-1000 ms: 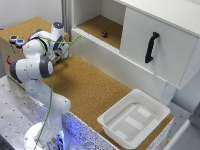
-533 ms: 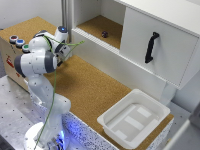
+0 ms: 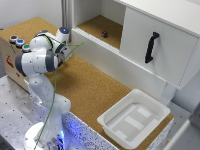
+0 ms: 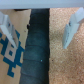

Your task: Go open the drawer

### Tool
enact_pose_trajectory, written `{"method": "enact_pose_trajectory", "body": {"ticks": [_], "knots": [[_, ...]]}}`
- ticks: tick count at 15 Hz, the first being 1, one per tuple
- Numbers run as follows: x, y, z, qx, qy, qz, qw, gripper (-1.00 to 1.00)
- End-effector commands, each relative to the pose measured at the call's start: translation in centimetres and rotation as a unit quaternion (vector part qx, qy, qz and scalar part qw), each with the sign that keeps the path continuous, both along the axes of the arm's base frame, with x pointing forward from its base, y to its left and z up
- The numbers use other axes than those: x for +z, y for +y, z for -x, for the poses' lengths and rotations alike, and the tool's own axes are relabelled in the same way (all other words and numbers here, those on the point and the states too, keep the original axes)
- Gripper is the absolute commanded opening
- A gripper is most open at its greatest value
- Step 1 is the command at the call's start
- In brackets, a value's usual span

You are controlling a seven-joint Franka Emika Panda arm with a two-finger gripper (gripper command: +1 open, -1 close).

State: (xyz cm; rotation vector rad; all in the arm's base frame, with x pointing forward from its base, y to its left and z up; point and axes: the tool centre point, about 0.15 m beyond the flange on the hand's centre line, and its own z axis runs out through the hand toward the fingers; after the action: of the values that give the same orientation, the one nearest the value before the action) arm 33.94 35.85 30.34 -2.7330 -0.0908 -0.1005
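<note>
Hand (image 4: pixel 41 27) wide open and empty, over the table's (image 3: pixel 95 92) far edge, well apart from the drawer (image 3: pixel 117 62).

Matt white drawer (image 3: pixel 117 62), rough cork worktop (image 3: pixel 90 90)

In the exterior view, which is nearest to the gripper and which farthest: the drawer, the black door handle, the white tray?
From the gripper:
1. Drawer, just toward the exterior view's right.
2. Black door handle, farther right, on the door.
3. White tray, lower right; farthest, by a small margin.

Nothing can be read clearly. The brown cardboard box (image 4: pixel 11 47) bears blue printed marks, and red marks in the exterior view, all illegible.
</note>
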Motion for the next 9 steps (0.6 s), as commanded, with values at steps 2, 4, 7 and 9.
{"method": "enact_pose_trajectory", "body": {"ticks": [2, 4, 7, 9], "knots": [[-1.0, -0.2, 0.5, 0.012, -0.004, -0.048, 0.999, -1.00], [-1.0, -0.6, 0.6, 0.010, -0.005, -0.047, 0.999, -1.00], [-1.3, -1.6, 0.8, 0.004, -0.007, -0.045, 0.999, -1.00], [-1.4, -2.5, 0.7, -0.002, -0.007, -0.045, 0.999, -1.00]]}}
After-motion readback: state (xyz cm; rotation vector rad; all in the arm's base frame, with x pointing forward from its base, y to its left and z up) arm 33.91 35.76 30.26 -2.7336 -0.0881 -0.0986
